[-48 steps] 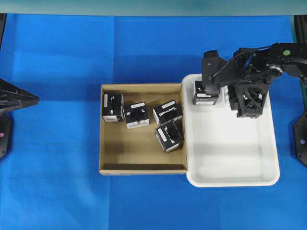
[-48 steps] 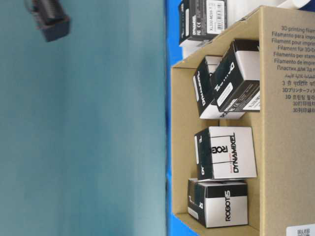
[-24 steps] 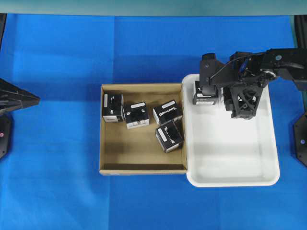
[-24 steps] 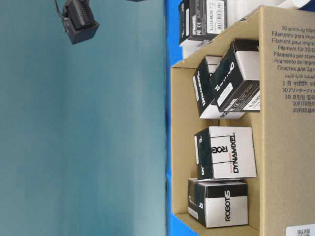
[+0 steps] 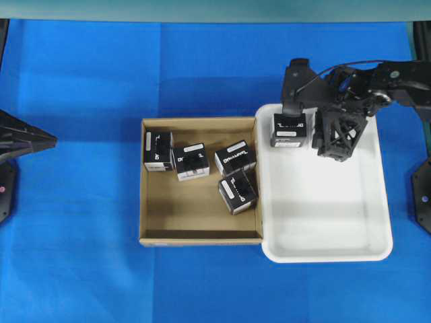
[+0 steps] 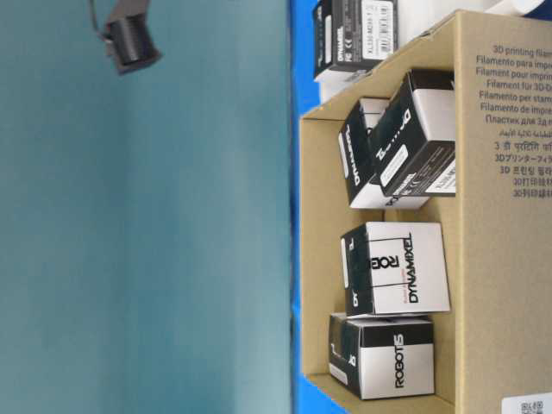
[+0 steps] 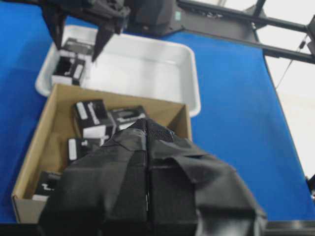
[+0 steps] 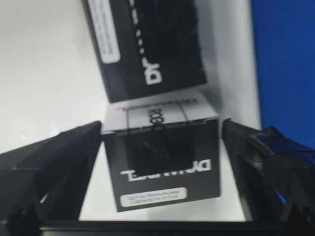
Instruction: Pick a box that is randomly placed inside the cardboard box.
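Observation:
The cardboard box [image 5: 201, 237] lies mid-table with several black boxes inside, among them one by its left wall [image 5: 157, 150] and one near the right wall [image 5: 238, 192]. They also show in the table-level view [image 6: 397, 267]. My right gripper [image 5: 323, 128] hangs over the white tray's far side. It is open, and a black box [image 8: 162, 162] stands on the tray floor between its fingers [image 8: 64, 162]. A second black box [image 8: 147, 44] stands just beyond. My left gripper [image 7: 146, 129] is shut on nothing at the table's far left [image 5: 30, 138].
The white tray [image 5: 323, 252] butts against the cardboard box's right wall, and a black box [image 5: 288, 131] shows in its far left corner. Blue cloth [image 5: 81, 256] covers the table all round. The cardboard box's near left part is bare floor [image 5: 182, 215].
My right gripper has opened wider, letting go of the black box in the tray, and has shifted slightly toward the tray's far edge. The left arm has not moved.

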`<state>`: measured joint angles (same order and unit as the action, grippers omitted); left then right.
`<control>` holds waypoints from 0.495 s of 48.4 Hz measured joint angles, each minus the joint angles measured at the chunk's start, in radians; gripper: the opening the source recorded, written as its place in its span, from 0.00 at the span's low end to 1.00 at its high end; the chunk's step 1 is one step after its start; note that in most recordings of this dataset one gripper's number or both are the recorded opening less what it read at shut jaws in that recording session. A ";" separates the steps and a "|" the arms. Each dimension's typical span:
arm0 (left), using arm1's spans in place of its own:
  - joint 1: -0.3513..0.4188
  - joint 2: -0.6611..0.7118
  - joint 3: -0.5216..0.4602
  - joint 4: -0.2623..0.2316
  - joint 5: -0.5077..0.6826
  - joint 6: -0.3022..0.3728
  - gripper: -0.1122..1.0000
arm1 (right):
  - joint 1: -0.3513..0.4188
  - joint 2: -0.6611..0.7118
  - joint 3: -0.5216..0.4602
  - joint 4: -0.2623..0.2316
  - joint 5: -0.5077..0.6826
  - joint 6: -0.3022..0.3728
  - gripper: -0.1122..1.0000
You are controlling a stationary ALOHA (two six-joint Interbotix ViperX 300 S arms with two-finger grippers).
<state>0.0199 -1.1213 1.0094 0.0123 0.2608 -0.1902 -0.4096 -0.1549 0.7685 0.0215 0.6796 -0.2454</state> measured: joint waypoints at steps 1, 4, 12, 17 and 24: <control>0.000 0.000 0.002 0.000 -0.002 0.000 0.04 | 0.002 -0.008 -0.003 0.000 0.000 0.005 0.98; 0.000 0.002 0.000 0.000 0.000 0.000 0.04 | 0.006 -0.037 -0.018 0.000 0.006 0.032 0.98; 0.000 0.000 0.002 0.000 0.000 -0.002 0.04 | 0.021 -0.152 -0.054 0.002 0.018 0.084 0.98; -0.003 0.002 0.002 0.000 0.002 -0.002 0.04 | 0.032 -0.238 -0.067 0.002 0.014 0.094 0.98; -0.006 0.006 0.002 0.000 0.005 0.003 0.04 | 0.069 -0.344 -0.058 0.006 -0.032 0.095 0.98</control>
<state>0.0138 -1.1152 1.0109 0.0123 0.2654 -0.1871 -0.3405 -0.4985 0.7102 0.0276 0.6473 -0.1503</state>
